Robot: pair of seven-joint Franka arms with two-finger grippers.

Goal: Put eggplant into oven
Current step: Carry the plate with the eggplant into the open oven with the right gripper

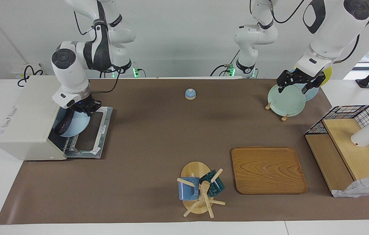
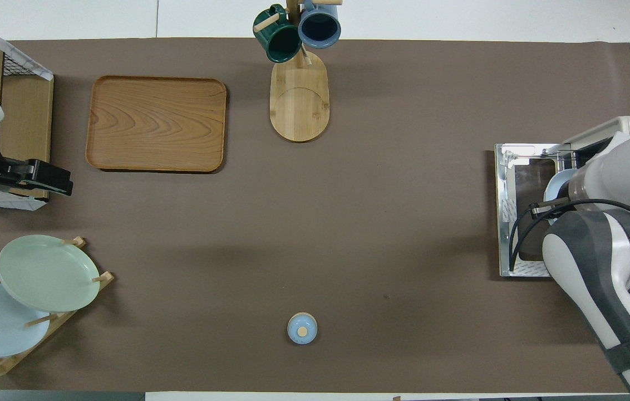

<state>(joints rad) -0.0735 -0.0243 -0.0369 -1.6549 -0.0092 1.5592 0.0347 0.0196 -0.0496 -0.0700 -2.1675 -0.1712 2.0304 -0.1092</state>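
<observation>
The cream-white oven (image 1: 28, 111) stands at the right arm's end of the table with its glass door (image 1: 90, 130) dropped open. My right gripper (image 1: 85, 107) is shut on the rim of a light blue plate (image 1: 77, 123). It holds the plate tilted at the oven's mouth, above the door's hinge. The dark eggplant (image 1: 64, 122) lies on the plate, its end just inside the opening. In the overhead view my right arm hides the eggplant, and only an edge of the plate (image 2: 555, 186) and part of the oven (image 2: 629, 127) show. My left gripper (image 1: 297, 85) waits open near the plate rack.
A small blue lid (image 1: 190, 94) lies near the robots at mid-table. A rack with a green plate (image 1: 285, 101) stands near the left gripper. A mug tree (image 1: 200, 189), a wooden tray (image 1: 267, 169) and a wire-and-wood shelf (image 1: 350, 147) take up the part farther from the robots.
</observation>
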